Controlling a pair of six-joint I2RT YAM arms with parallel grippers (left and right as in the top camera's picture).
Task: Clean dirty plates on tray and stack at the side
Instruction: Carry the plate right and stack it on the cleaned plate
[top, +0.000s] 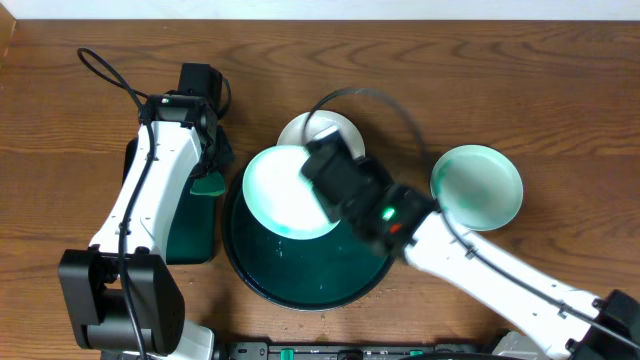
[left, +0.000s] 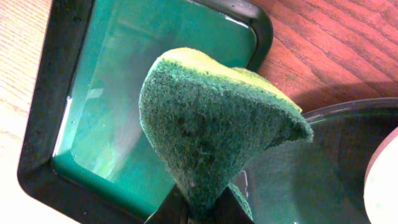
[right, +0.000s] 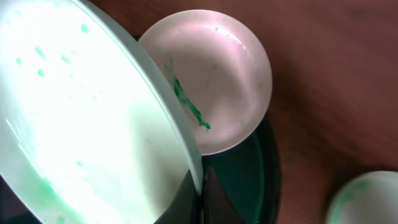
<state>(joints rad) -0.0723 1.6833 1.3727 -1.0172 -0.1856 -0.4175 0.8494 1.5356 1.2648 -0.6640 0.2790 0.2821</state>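
Maybe a third done, I reckon: one plate sits on the worktop right of the tray. Right hand pinches a speckled plate tilted over the tray, left hand pinches the sponge beside it. Smeared plate waits at its far rim.

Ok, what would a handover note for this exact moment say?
Left gripper: shut on the sponge, at the rectangular tray's edge.
Right gripper: shut on the rim of the first plate, tilted over the round tray; teal specks on it.
Second plate: at the tray's far edge, teal smear.
Third plate: on the table, off the tray.
Left: wipe the smeared plate, stack all three.
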